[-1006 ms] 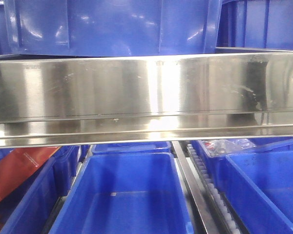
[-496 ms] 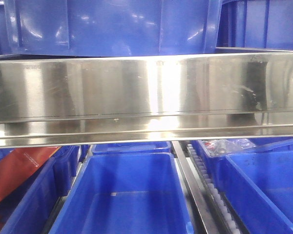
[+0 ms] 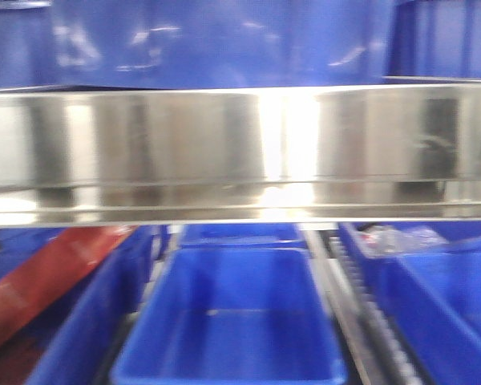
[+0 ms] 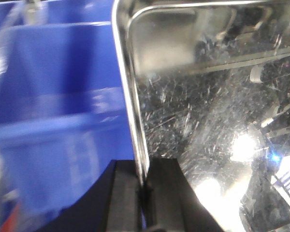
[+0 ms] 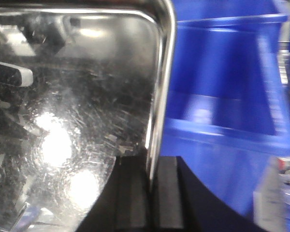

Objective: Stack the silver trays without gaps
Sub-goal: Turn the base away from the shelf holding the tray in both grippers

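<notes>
I see left gripper (image 4: 144, 191) clamped on silver tray (image 4: 208, 121) rim, tray spreading to its right. Right gripper (image 5: 152, 188) pinches opposite rim, blue bin (image 5: 217, 63) to its right. Gripped edges run straight ahead; long axis unclear.

A broad, mirror-bright steel rail (image 3: 184, 144) runs across the front view with a white glare of light near its middle, and deep blue plastic bins (image 3: 224, 40) stand above it. Below it an open-topped blue bin (image 3: 232, 329) sits in the middle, with a roller track (image 3: 367, 313) just to its right (blurred) and a red-orange sheet (image 3: 48, 281) slanting at the left.
</notes>
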Controlling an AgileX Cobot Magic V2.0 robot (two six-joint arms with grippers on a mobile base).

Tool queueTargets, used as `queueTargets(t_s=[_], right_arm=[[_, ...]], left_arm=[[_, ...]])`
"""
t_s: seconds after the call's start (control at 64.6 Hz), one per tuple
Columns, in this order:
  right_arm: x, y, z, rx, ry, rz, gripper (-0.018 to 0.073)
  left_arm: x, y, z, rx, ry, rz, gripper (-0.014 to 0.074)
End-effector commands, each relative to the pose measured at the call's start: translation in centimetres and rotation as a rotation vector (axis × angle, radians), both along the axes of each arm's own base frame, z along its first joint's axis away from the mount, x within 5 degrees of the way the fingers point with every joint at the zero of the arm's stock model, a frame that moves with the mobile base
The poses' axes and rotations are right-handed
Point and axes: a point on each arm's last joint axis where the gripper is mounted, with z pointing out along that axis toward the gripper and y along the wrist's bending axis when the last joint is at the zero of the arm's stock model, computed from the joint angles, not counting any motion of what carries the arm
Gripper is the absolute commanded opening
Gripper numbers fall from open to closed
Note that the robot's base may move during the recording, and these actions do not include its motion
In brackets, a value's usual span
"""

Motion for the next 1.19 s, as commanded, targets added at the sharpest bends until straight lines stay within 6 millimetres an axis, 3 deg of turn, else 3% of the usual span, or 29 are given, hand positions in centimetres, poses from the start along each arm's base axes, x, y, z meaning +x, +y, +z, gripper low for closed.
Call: queueTargets(t_s=[0.0,1.177], right_arm=[[-0.5,-0.22,1.4,-0.014,-0.082,-0.005,-0.0079],[-0.5,-0.22,1.4,-0.014,-0.082,-0.005,-0.0079]], left_arm=[[-0.54,0.17,1.24,-0.015,-0.063,-0.017,-0.0008],[-0.53,0.19,1.25,-0.011,-0.065,-0.016,-0.0008]])
